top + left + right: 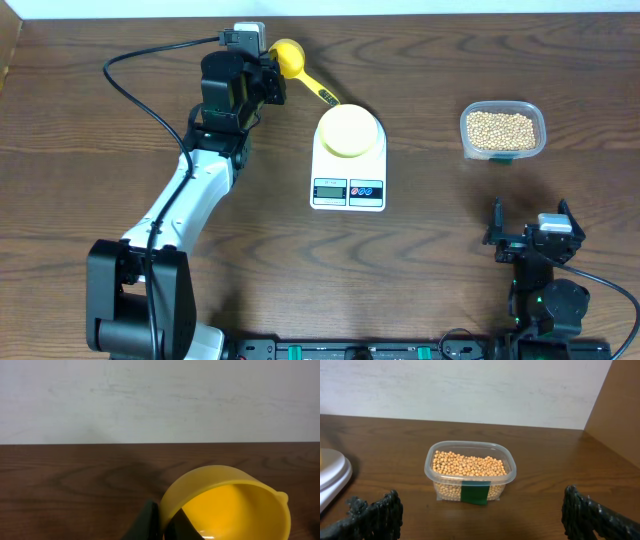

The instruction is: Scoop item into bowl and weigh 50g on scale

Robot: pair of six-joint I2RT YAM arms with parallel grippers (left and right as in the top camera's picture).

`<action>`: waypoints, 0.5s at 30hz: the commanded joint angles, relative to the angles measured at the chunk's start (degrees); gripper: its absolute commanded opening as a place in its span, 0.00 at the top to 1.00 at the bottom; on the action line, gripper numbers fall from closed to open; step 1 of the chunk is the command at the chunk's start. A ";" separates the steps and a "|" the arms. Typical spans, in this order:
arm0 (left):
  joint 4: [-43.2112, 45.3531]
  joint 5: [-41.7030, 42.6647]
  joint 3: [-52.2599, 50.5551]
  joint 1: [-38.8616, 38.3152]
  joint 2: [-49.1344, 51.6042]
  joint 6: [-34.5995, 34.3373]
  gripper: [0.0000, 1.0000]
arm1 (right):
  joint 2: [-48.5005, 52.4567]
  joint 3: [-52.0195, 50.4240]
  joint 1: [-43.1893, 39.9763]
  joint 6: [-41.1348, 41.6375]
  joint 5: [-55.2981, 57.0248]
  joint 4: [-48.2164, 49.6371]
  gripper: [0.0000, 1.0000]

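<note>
A yellow scoop is held up over the back of the table, its handle pointing toward the scale. My left gripper is shut on the rim of the scoop's cup: one finger is outside the wall and the other is inside. The cup looks empty. The pale yellow bowl sits on the white scale. The beans fill a clear tub at the right. My right gripper stands open near the front right, its fingers wide apart and well short of the tub, holding nothing.
The scale's rounded edge shows at the left of the right wrist view. A green label is on the tub's front. A pale wall runs behind the table's far edge. A black cable loops near the left arm.
</note>
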 commanded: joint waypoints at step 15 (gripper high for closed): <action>0.28 0.11 0.50 0.20 0.09 0.17 0.92 | -0.31 -0.07 -0.39 1.09 3.96 1.68 0.01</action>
